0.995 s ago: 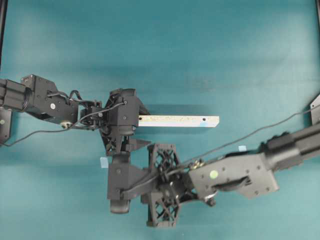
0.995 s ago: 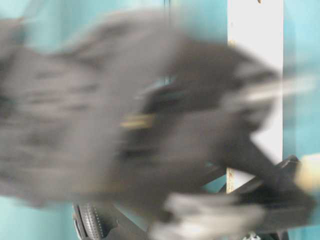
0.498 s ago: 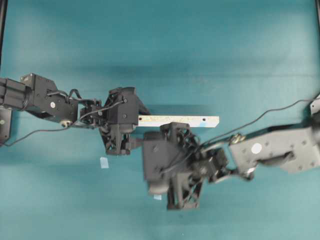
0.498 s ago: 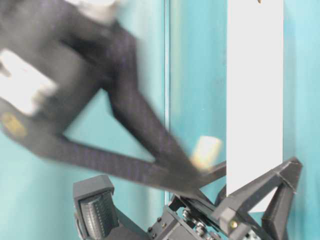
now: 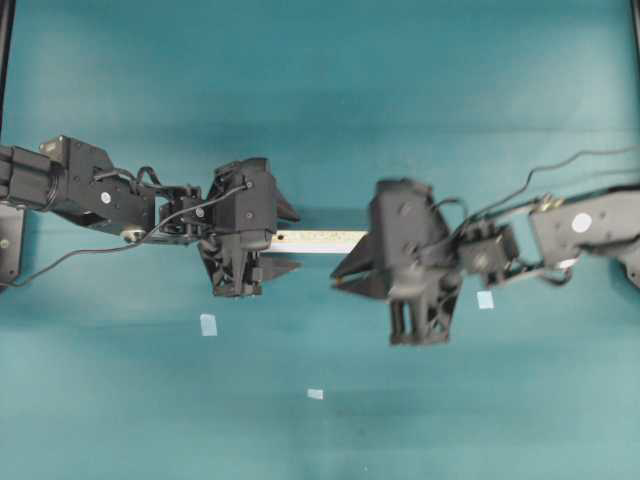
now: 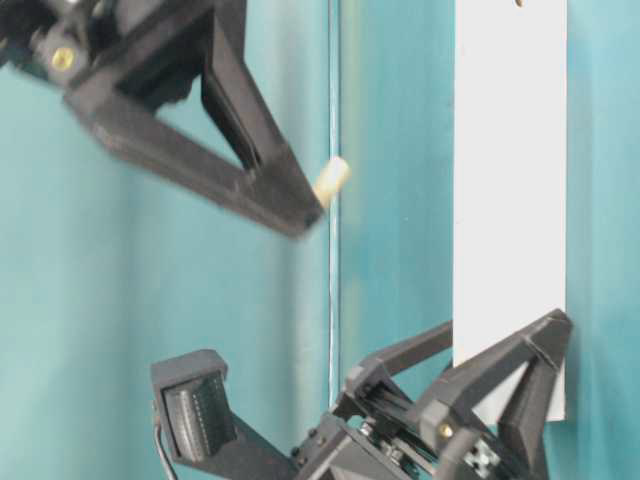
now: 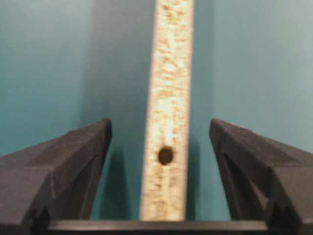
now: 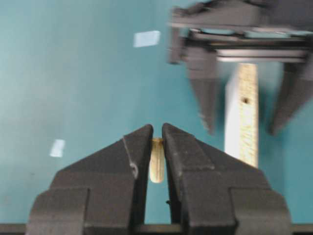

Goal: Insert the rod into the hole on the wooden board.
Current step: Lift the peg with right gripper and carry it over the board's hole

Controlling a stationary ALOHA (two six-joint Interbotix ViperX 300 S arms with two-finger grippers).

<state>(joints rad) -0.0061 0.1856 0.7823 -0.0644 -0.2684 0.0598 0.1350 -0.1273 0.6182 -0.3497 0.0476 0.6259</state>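
My right gripper point(image 8: 157, 142) pinches the little rod point(image 8: 157, 166) tight. My left gripper point(image 7: 161, 142) is open wide around the board point(image 7: 169, 98), not touching it.

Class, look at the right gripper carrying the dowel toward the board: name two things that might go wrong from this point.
1. The right gripper pinches the rod only at its fingertips, so it may tilt or slip.
2. The left gripper straddles the wooden board without touching it, so the board may shift under insertion pressure.
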